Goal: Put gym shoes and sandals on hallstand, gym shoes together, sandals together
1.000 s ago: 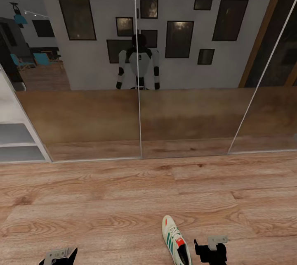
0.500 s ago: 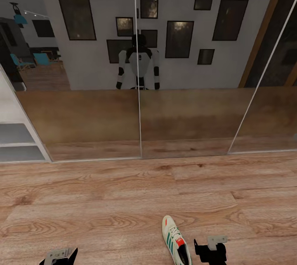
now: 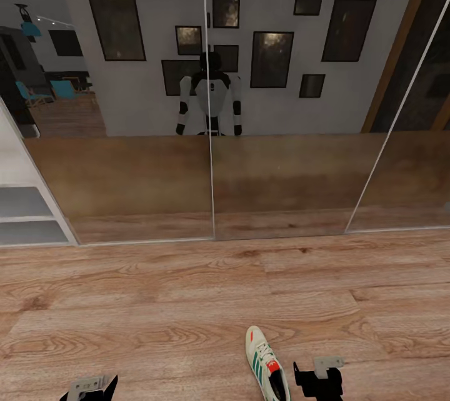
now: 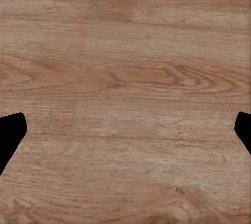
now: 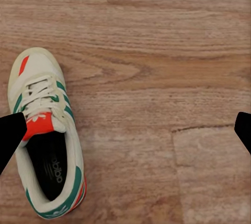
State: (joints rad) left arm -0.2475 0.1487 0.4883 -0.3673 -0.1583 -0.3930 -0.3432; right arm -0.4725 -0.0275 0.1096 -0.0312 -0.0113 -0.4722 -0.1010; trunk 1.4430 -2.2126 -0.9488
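floor (image 3: 156,301), gym shoe (image 3: 267,363) beside right tool (image 3: 319,379)

One gym shoe (image 3: 267,365) lies on the corridor floor (image 3: 156,301), just left of the right gripper (image 3: 319,382), toe toward mirrored doors (image 3: 212,188) ahead. The left gripper (image 3: 87,388) hangs well apart, left; the hallstand (image 3: 25,213) stands far left.
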